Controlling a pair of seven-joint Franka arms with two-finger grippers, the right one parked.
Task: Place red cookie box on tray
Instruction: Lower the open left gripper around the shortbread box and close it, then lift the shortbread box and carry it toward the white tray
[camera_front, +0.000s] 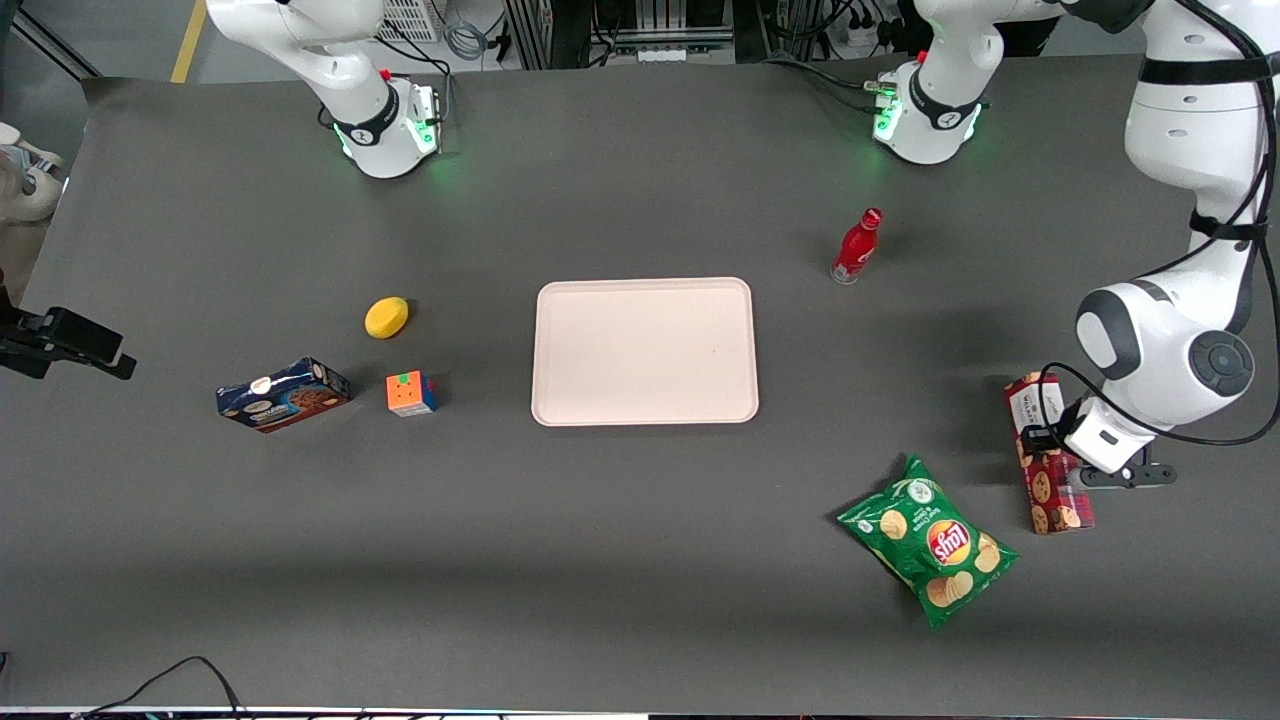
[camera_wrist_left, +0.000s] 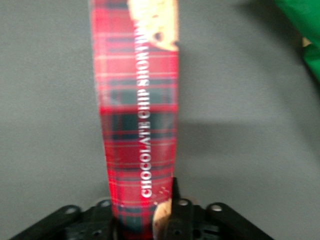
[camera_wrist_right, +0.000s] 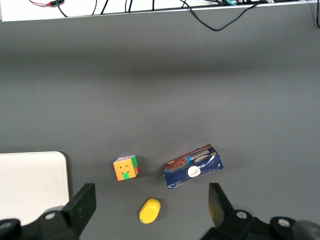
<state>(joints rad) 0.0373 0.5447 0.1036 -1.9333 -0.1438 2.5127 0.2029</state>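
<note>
A: Where is the red cookie box (camera_front: 1046, 455) right now?

B: It rests on its long narrow side on the dark surface (camera_front: 640, 560) toward the working arm's end, well apart from the tray (camera_front: 645, 351). Its white-label end points away from the front camera, and the cookie pictures are at the nearer end.

A: And the pincer (camera_front: 1045, 440)?

B: It is down at the box, about midway along its length. In the wrist view the tartan carton (camera_wrist_left: 140, 130) runs straight out from between the black fingers (camera_wrist_left: 182, 220), which sit tight against its two long sides. So the pincer looks closed onto the box, holding it across its narrow width. Whether the box is lifted off the surface I cannot tell.

A: What about the tray?

B: It sits in the middle of the surface, pale pink-cream, with nothing on it.

A: Anything near the box?

B: A green chip bag (camera_front: 929, 541) lies near it, a little closer to the front camera and toward the tray. A corner of that green bag (camera_wrist_left: 300, 25) shows in the wrist view too. A small red bottle (camera_front: 857, 246) stands upright farther from the front camera than the tray's nearest corner.

A: And toward the parked arm's end?

B: A yellow lemon (camera_front: 386, 317), a colour cube (camera_front: 411, 393) and a blue cookie box (camera_front: 283, 394), all apart from the tray. The cube is between the blue box and the tray.
</note>
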